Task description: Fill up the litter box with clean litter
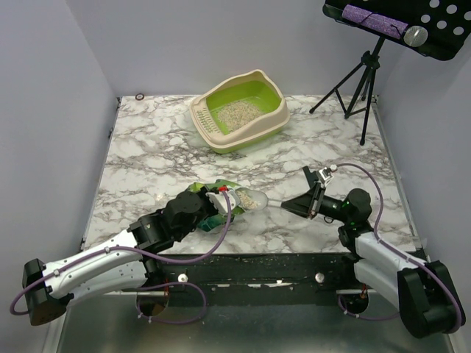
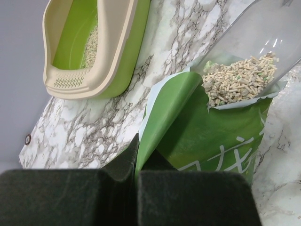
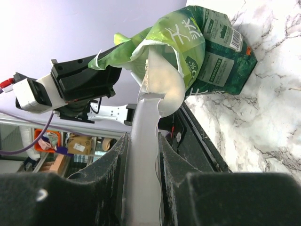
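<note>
the left pincer (image 2: 136, 172) is clenching the edge of the green bag (image 2: 207, 136); the right pincer (image 3: 141, 155) is gripping the clear scoop (image 2: 265, 37) (loaded with litter (image 2: 240, 80)) by its handle.

In the left wrist view the top edge cuts off the box (image 2: 115, 42) and the scoop (image 2: 263, 33), and the jaws hide the lower part of the bag (image 2: 211, 136). From above, the left gripper (image 1: 213, 197) covers most of the bag, and the stand (image 1: 401, 26) runs off the upper right.

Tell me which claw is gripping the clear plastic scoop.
The right claw: it is shut on the handle of the clear plastic scoop. The left claw pinches the edge of the green printed plastic bag instead.
</note>
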Robot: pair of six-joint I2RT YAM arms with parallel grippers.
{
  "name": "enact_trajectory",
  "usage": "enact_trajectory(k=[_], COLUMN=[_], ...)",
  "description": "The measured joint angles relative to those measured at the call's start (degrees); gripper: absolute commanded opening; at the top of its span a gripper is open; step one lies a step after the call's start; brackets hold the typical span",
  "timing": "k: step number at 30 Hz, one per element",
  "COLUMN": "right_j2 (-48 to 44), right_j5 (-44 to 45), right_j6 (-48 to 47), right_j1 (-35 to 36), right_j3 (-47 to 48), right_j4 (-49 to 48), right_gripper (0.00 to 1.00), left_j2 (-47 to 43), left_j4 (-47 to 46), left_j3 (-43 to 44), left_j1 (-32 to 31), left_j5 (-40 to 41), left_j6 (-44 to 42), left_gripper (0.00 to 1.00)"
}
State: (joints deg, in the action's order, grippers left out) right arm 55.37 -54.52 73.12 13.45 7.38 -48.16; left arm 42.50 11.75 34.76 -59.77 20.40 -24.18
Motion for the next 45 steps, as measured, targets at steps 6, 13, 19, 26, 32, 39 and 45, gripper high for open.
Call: enact_trajectory(k=[6, 13, 19, 26, 32, 39, 45], right_j2=[-4.9, -10.5, -15.3, -20.4, -23.7, -25.9, -23.1], right_j5=[0.9, 3.1, 4.6, 6.2, 6.9, 10.2, 14.9], right_j6=[1.9, 4.2, 5.5, 6.2, 8.6, 13.2, 14.9], right_j1=[-1.2, -1.2, -1.2, -1.2, -1.2, -1.2, -1.2], right_j3=[-1.9, -3.7, -4.0, -2.2, -0.1, 1.1, 1.7], right_j4=[1.7, 4.6, 8.3, 13.7, 15.8, 14.2, 11.5], right_gripper=[0.00, 0.00, 0.00, 0.00, 0.00, 0.00, 0.01], left_j2=[0.0, -2.5, -3.6, -4.5, -4.7, -4.7, -4.7], left_j4=[-1.6, -3.1, -3.7, -3.9, -4.5, -5.3, -5.3], left_j3=[-0.2, -1.6, -1.9, -1.9, -1.9, -1.9, -1.9], left_j1=[0.0, -0.1, -0.1, -0.3, -0.4, -0.4, -0.4], left_j5=[2.1, 3.1, 3.6, 5.1, 7.4, 8.8, 8.8], left_j6=[0.0, 0.0, 0.0, 0.2, 0.3, 0.3, 0.5], left_gripper=[0.00, 0.00, 0.00, 0.00, 0.00, 0.00, 0.00])
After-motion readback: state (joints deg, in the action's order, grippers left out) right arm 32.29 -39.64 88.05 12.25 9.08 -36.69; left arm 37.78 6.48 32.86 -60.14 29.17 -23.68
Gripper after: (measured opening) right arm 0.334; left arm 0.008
